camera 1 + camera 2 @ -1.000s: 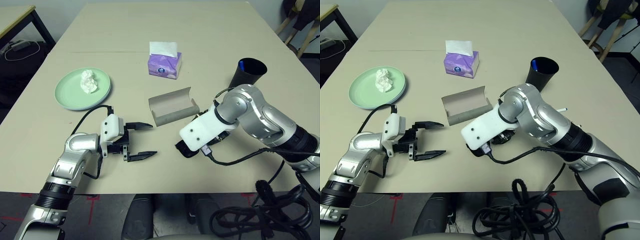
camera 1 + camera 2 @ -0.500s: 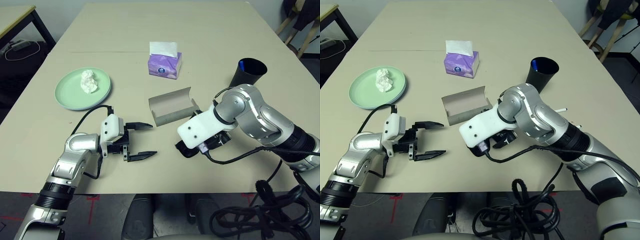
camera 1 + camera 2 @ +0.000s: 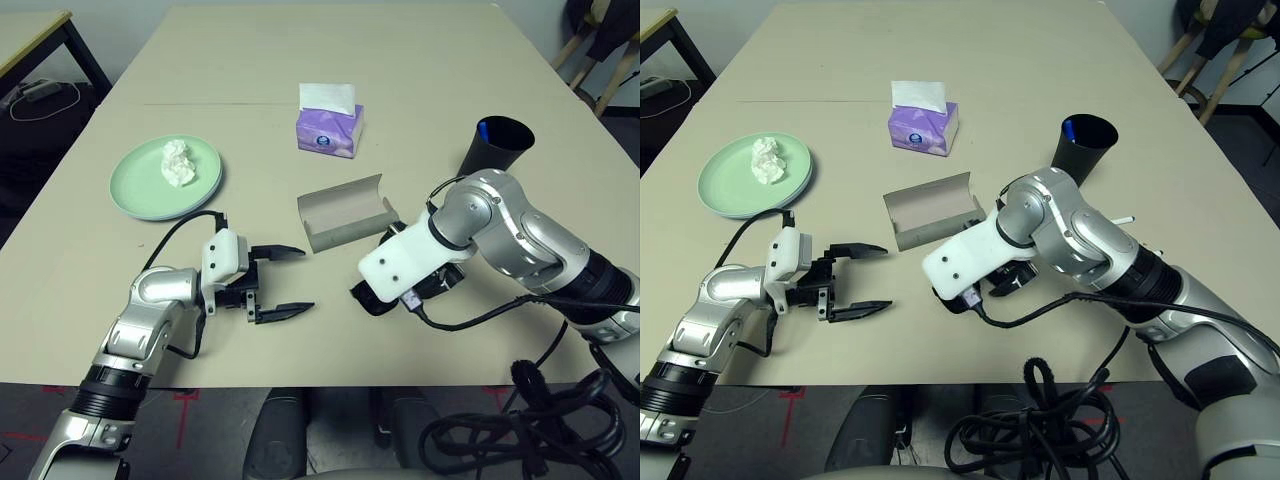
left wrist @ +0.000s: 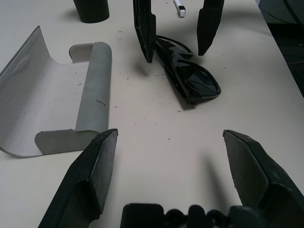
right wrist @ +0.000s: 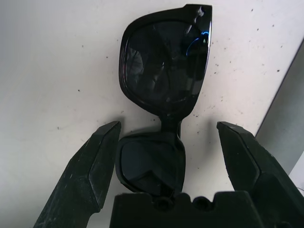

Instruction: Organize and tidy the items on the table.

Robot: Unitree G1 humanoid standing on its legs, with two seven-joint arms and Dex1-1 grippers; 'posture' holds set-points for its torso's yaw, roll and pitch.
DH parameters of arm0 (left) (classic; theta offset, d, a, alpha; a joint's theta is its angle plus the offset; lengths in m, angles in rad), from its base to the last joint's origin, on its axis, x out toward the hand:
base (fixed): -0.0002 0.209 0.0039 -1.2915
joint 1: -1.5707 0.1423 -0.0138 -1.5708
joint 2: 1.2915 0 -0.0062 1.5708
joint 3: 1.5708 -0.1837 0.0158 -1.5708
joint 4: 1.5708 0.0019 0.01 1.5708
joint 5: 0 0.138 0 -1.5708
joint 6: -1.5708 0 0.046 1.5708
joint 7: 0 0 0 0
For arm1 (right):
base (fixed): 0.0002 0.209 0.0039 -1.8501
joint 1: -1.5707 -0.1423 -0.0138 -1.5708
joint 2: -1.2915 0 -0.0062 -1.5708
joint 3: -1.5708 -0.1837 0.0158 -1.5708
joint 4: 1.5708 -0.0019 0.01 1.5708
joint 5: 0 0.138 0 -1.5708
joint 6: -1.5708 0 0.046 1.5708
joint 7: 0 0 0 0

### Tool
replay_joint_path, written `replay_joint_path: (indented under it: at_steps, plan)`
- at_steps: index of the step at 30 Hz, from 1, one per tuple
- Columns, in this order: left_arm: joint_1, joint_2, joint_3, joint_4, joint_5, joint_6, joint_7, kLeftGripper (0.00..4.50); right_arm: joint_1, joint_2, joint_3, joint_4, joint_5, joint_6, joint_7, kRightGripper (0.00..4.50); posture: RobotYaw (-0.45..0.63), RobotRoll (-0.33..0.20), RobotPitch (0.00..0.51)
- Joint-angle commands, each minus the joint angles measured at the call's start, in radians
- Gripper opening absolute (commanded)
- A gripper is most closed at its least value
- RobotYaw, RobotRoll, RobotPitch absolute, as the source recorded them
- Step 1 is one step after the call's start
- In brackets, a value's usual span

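Observation:
The black sunglasses (image 5: 164,90) lie folded on the table (image 3: 250,60), just in front of the open grey glasses case (image 3: 347,212). My right gripper (image 5: 168,128) points down over them, open, with one finger on each side of the frame near the bridge. My left gripper (image 3: 303,279) rests open and empty to the left of the case, aimed at the sunglasses (image 4: 190,78). At the left, a pale green plate (image 3: 165,178) holds the crumpled white tissue wad (image 3: 178,161). The black cup (image 3: 497,146) at the right holds the blue pen (image 3: 483,128).
A purple tissue box (image 3: 329,122) stands behind the case. A small white stick (image 3: 1125,218) lies beside my right forearm. A smaller desk (image 3: 40,40) is off the far left corner. Black cables (image 3: 520,430) hang below the front edge.
My right wrist dipped slightly toward the front left and came back, staying over the sunglasses. The left arm has not moved.

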Motion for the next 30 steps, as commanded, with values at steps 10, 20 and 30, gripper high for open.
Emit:
replay_joint_path:
  at_steps: [10,20,30]
  plan:
    - [0.011,0.008,-0.013,-0.017,0.014,-0.002,-0.002,4.50,0.006,0.011,0.002,0.021,-0.001,-0.007,0.005,0.45,0.14,0.000,0.144]
    - [0.005,0.004,-0.016,-0.013,0.016,-0.002,-0.003,4.50,-0.038,-0.034,-0.041,-0.012,0.074,0.013,0.017,0.43,0.14,0.000,0.128]
    - [-0.012,0.009,-0.015,-0.001,0.013,-0.001,-0.015,4.50,-0.163,-0.099,-0.063,-0.015,0.237,0.063,0.017,0.42,0.13,0.000,0.114]
